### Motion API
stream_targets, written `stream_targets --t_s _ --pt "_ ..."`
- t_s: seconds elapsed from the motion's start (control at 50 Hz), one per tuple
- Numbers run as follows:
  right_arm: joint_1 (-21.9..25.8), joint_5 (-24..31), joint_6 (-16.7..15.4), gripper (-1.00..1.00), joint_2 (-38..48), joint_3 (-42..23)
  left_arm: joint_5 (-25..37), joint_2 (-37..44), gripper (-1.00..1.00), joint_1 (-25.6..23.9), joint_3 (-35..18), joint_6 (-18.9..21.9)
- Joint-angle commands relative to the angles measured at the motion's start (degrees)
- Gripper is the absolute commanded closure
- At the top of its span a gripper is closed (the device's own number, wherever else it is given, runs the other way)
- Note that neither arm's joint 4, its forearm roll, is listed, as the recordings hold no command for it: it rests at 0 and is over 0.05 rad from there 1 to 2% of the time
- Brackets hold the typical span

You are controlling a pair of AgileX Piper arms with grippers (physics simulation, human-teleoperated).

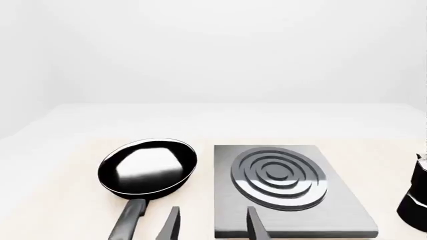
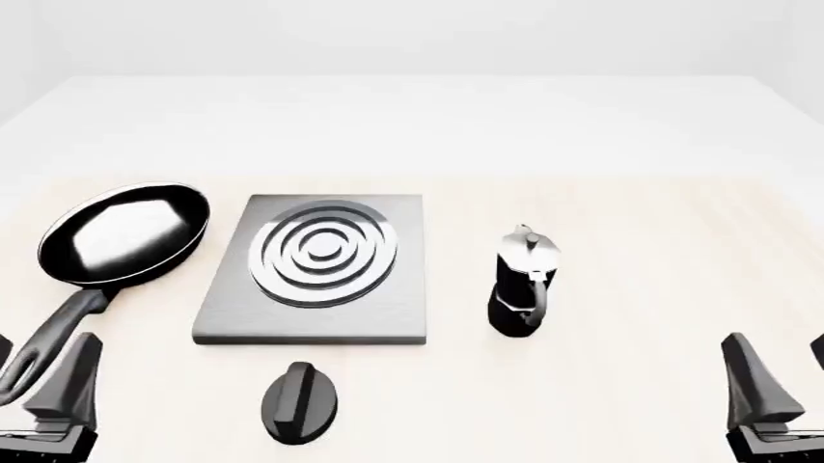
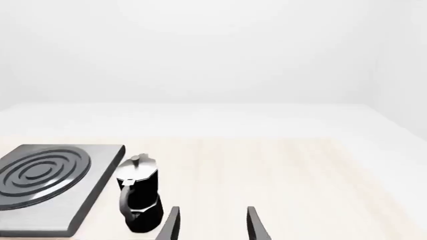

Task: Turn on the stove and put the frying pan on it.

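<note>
**Ana:** Pale wood desk [image 2: 618, 289] under white walls is carrying everything. What is sitting on it?

**Ben:** At the centre the stove [image 2: 313, 275] is lying flat, its ring burner bare. Just beside it to the left the frying pan [image 2: 125, 234] is resting on the desk, apart from the slab, handle pointing back toward the left arm. Its glossy inside is holding nothing. Right of the stove a moka pot [image 2: 522, 283] is standing upright, lid shut, so its contents are hidden. Nearer the arms, in front of the stove, a black oval knob [image 2: 300, 402] is lying.

**Ana:** And the arms?

**Ben:** Both are hanging back at the near edge. The left pincer [image 1: 212, 225] and the right pincer [image 3: 212, 224] are gaping wide, gripping nothing.

**Ana:** So which step?

**Ben:** I judge nothing is done yet. Turning the knob looks first; then the left pincer needs to close on the pan handle.
</note>
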Motion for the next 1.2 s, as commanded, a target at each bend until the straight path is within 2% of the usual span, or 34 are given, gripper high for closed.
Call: stream_targets --t_s 0.02,0.16,0.22,0.28,0.3,0.32,0.38,0.44,0.52,0.54,0.56,0.6,0.66,0.68,0.76,0.8,0.84,0.88,1.02,1.04,1.08,1.2 --pt "0.99 -0.16 -1.65 -1.0 0.52 0.02 -0.8 1.88 -1.0 -0.69 -0.15 -1.22" --pt "1.08 -1.0 -1.6 -1.0 2.1 0.0 -1.25 2.03 -1.0 -1.24 -0.38 -2.11" --pt "0.81 -0.94 -2.17 -1.0 2.53 0.02 -1.21 3.61 -1.0 -2.52 -0.81 -4.04" --pt "0.98 -0.93 -2.36 -1.0 2.89 0.02 -0.18 3.35 -1.0 -2.37 -1.35 -2.81" --pt "1.1 -0.71 -2.75 -1.0 2.98 0.03 0.05 4.88 -1.0 -3.35 -1.83 -4.75" --pt "1.1 -0.71 -2.75 -1.0 2.98 0.03 -0.02 4.95 -1.0 -3.35 -1.83 -4.75" --pt "1.45 -0.49 -2.76 -1.0 3.06 0.03 3.0 4.27 -1.0 -6.26 -3.07 -2.65" --pt "1.52 -0.47 -2.62 -1.0 3.12 0.03 3.89 4.81 -1.0 -7.69 -3.55 -3.42" --pt "2.08 1.08 -3.15 -1.0 1.49 0.03 7.39 7.11 -1.0 -11.02 -6.43 -2.3" --pt "2.13 1.42 -2.94 -1.0 1.2 0.03 7.55 9.8 -1.0 -13.28 -6.69 -2.85" --pt "2.13 1.46 -2.94 -1.0 1.16 0.03 7.45 9.91 -1.0 -13.28 -6.69 -2.85" --pt "2.14 1.79 -2.85 -1.0 0.97 0.03 7.82 12.99 -1.0 -15.41 -7.24 -5.41" --pt "2.35 2.07 -2.86 -1.0 0.88 0.03 9.22 14.97 -1.0 -16.93 -8.54 -5.11" --pt "2.45 2.09 -2.79 -1.0 0.85 0.03 9.94 15.51 -1.0 -17.88 -9.17 -3.6" --pt "2.58 2.06 -2.83 -1.0 0.79 0.03 10.95 17.47 -1.0 -18.01 -10.62 -1.96" --pt "2.83 1.99 -2.95 -1.0 0.89 0.03 12.07 19.17 -1.0 -19.06 -11.49 -3.3" --pt "2.83 1.97 -2.91 -1.0 0.83 0.03 12.67 20.14 -1.0 -19.81 -11.87 -1.93" --pt "2.89 1.99 -2.84 -1.0 0.83 0.03 13.78 21.04 -1.0 -21.26 -12.37 -4.48" --pt "2.99 2.41 -2.88 -1.0 0.56 0.03 14.99 23.55 -1.0 -23.76 -12.35 -6.18" --pt "3.04 2.51 -2.94 -1.0 0.51 0.03 15.29 23.47 -1.0 -24.97 -12.29 -8.29" --pt "3.06 2.53 -2.96 -1.0 0.49 0.03 14.89 24.68 -1.0 -25.55 -11.87 -6.68" --pt "2.81 2.56 -2.75 -1.0 0.42 0.03 13.09 27.45 -1.0 -28.13 -10.47 -7.6"
